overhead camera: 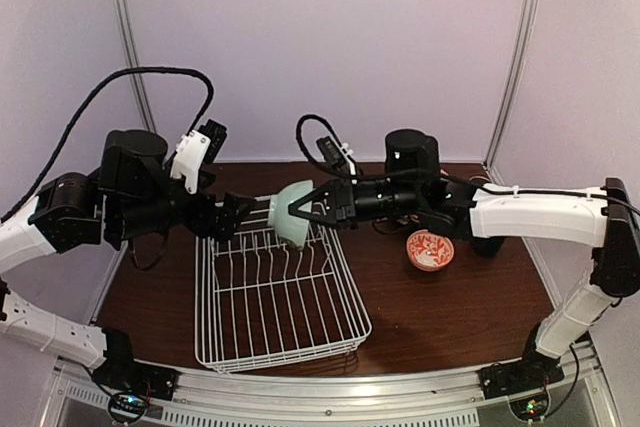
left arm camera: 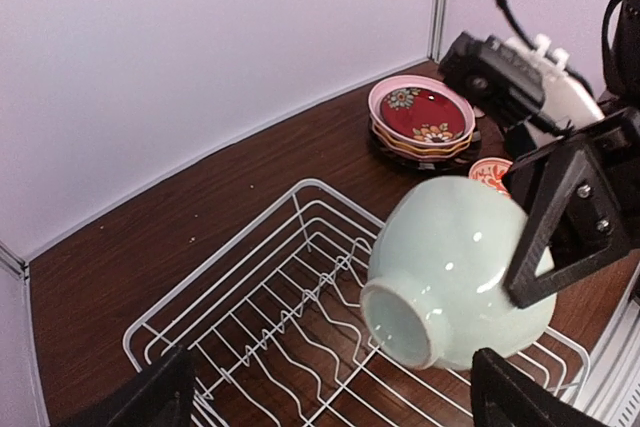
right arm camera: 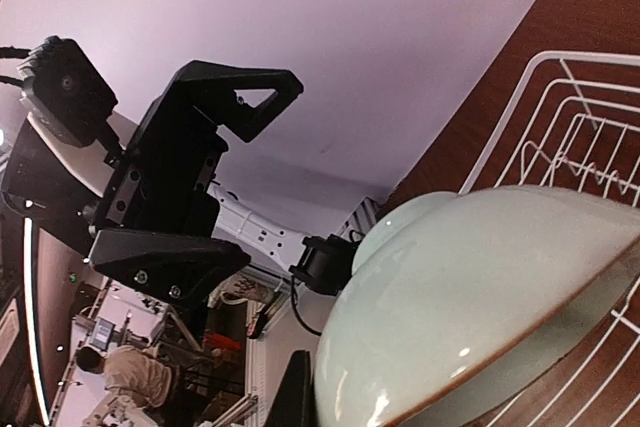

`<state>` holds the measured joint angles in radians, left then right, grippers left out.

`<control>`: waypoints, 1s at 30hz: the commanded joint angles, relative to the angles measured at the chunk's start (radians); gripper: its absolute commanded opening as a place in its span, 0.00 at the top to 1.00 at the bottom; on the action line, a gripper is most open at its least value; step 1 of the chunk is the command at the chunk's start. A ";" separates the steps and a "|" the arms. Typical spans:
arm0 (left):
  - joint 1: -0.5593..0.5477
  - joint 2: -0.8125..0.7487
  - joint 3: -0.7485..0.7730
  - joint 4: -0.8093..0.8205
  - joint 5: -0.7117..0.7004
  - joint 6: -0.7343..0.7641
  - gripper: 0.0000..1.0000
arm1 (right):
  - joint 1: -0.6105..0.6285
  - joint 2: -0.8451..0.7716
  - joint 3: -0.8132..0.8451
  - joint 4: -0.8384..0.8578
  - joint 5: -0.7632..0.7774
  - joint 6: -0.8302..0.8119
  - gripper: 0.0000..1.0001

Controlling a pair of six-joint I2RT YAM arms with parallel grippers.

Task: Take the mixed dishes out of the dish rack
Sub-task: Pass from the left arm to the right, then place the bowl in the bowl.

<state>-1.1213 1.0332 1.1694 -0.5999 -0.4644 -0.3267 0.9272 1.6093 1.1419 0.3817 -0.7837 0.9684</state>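
Observation:
The white wire dish rack (overhead camera: 280, 297) sits on the dark wood table between the arms. My right gripper (overhead camera: 310, 209) is shut on the rim of a pale-green bowl (overhead camera: 288, 205) and holds it tilted above the rack's far end. The bowl also shows in the left wrist view (left arm camera: 450, 287), foot toward the camera, and fills the right wrist view (right arm camera: 480, 297). My left gripper (overhead camera: 235, 215) is open and empty, just left of the bowl at the rack's far-left corner. No other dish shows in the rack (left arm camera: 250, 297).
A stack of plates topped by a red floral dish (left arm camera: 420, 117) stands at the back right, partly hidden by the right arm in the top view. A small red-and-white patterned dish (overhead camera: 430, 250) sits right of the rack. Walls enclose the table's back and sides.

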 commanded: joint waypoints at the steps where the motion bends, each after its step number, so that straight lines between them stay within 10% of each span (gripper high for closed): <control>1: 0.048 -0.027 -0.033 0.040 0.009 -0.019 0.03 | -0.018 -0.110 0.163 -0.689 0.178 -0.499 1.00; 15: 0.107 -0.005 -0.055 0.081 0.069 0.012 0.02 | -0.048 -0.086 0.493 -1.525 0.801 -0.855 1.00; 30: 0.130 -0.012 -0.071 0.082 0.096 0.026 0.02 | -0.135 0.053 0.441 -1.641 1.004 -0.873 1.00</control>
<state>-1.0004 1.0279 1.1172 -0.5632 -0.3828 -0.3168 0.8051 1.6356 1.6070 -1.2663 0.1337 0.1032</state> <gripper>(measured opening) 0.974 0.057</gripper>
